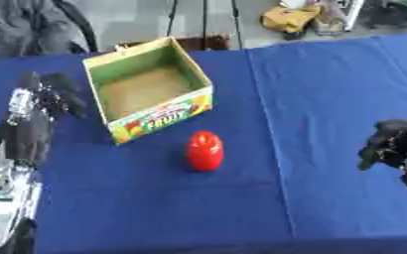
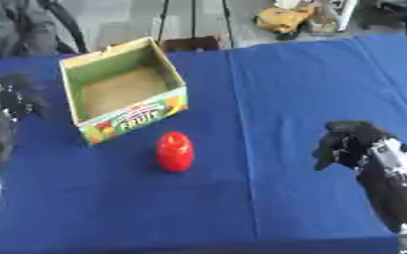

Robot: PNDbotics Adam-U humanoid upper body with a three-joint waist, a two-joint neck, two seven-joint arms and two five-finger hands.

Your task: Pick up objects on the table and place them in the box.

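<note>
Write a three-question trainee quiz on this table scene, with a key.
1. True or false: the box already holds the red object.
2. The red object stands: A) inside the box, B) on the blue cloth just in front of the box, C) in the right hand.
3. Fill in: the left hand hovers beside the box's ___ side.

Key: 1 false; 2 B; 3 left.

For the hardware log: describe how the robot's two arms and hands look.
Left hand: black, on a black forearm with silver-white metal parts and some green marks toward the lower edge. Right hand: black and bulky, on a black forearm with a silver strip along its top.
</note>
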